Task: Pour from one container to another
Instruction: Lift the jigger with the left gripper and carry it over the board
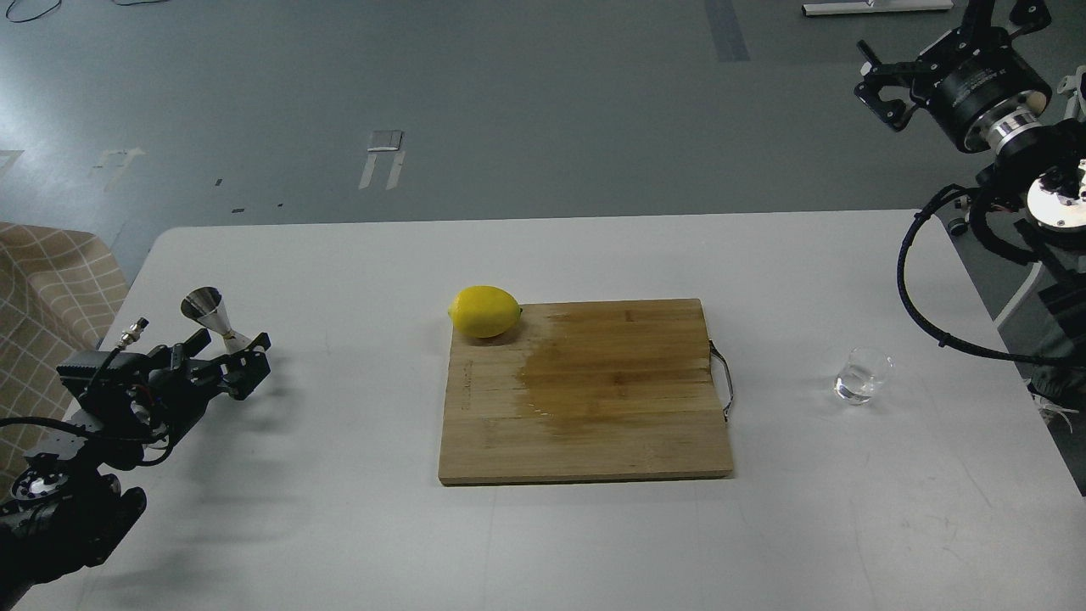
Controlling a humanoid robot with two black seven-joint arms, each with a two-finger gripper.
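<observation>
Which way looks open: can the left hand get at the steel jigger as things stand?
Probably yes. The left hand, fingers spread, sits right beside the jigger base, with only bare table around it.

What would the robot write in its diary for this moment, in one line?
phase: reaching | left pincer: open, beside shiny steel hourglass jigger | right pincer: raised, off table | clear glass cup: untouched
</observation>
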